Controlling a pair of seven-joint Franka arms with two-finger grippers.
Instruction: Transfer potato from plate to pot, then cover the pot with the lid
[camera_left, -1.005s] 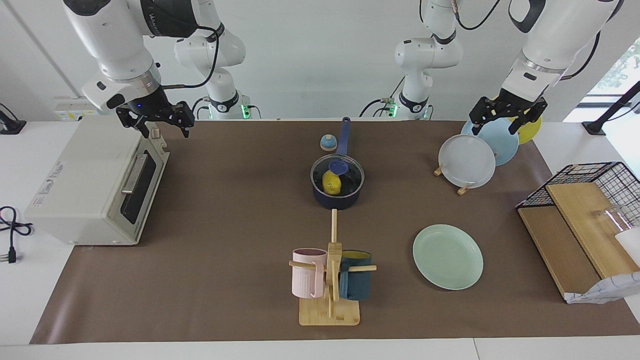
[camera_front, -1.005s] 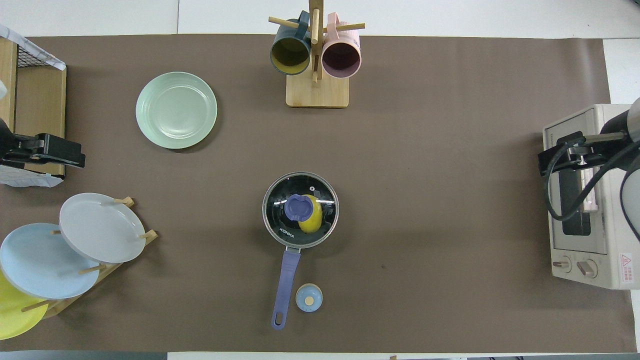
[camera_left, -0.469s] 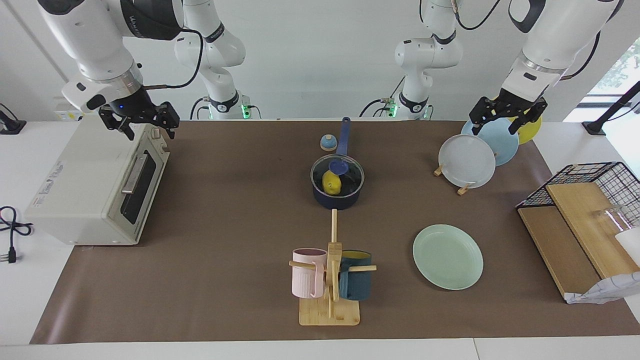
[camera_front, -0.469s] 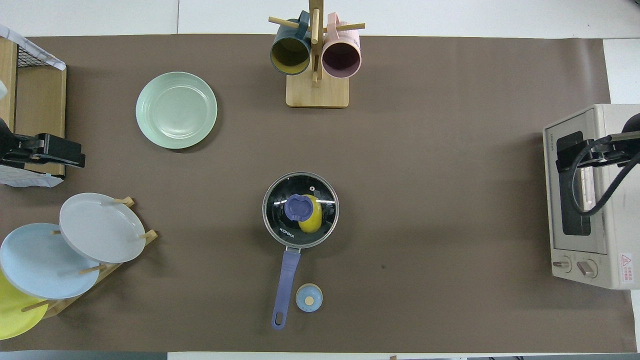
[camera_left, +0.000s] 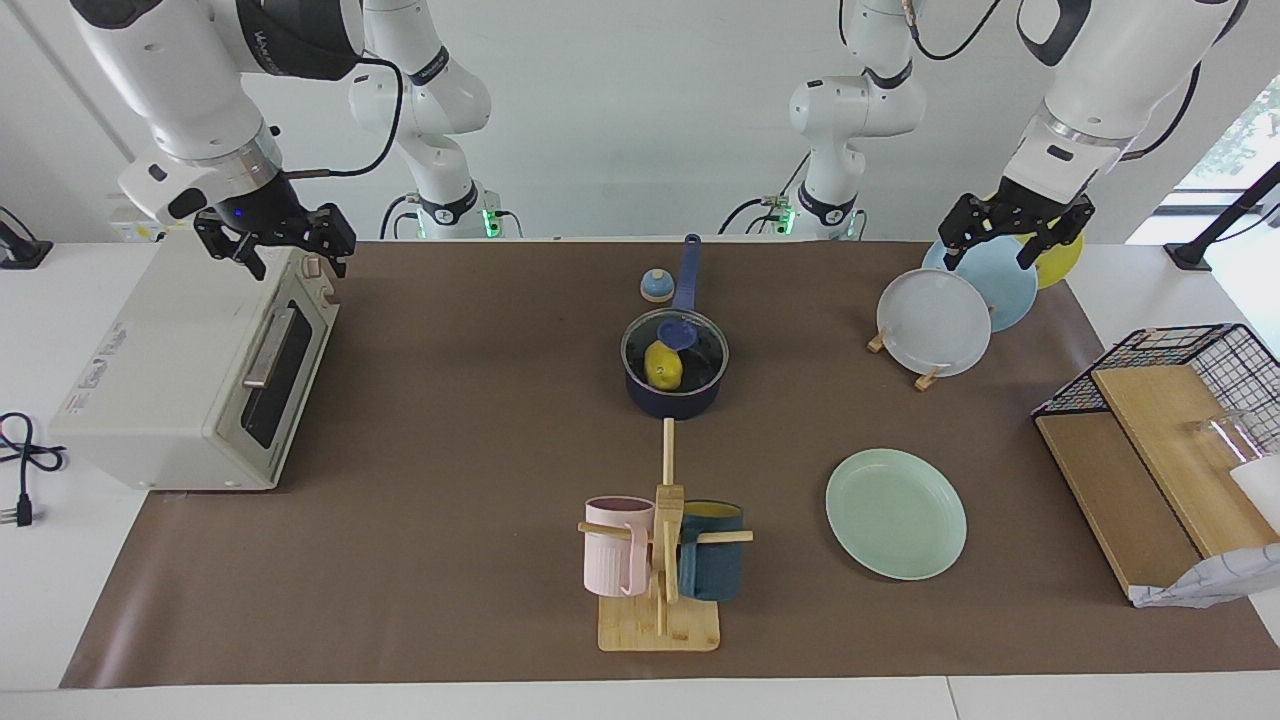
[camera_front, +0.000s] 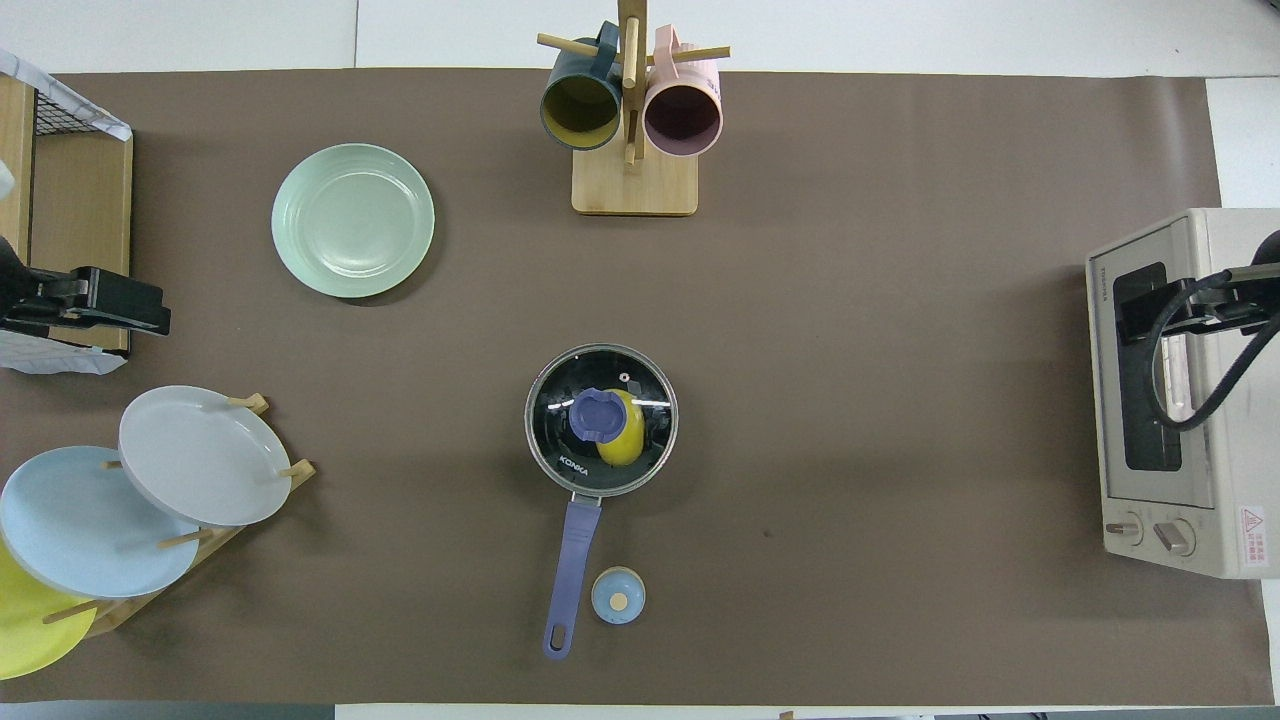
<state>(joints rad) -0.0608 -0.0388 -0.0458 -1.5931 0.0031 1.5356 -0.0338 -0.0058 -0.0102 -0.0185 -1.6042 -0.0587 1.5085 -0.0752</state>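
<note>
I read the job as done: the potato (camera_left: 663, 366) sat inside the pot (camera_left: 676, 397) near the middle of the surface, visible through the lid (camera_left: 674, 347) seated on the rim, and the plate (camera_left: 896, 513) lay bare toward the left arm's end. I had the right gripper (camera_left: 277, 249) over the toaster oven (camera_left: 190, 370) and the left gripper (camera_left: 1008, 238) near the plate rack (camera_left: 935, 322), both with fingers spread and holding nothing, clear of the pot so nothing could knock the lid.

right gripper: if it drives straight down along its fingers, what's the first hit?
Probably the toaster oven: the right gripper hangs over its top edge, fingers pointing down. Exact contact spot is unclear.
</note>
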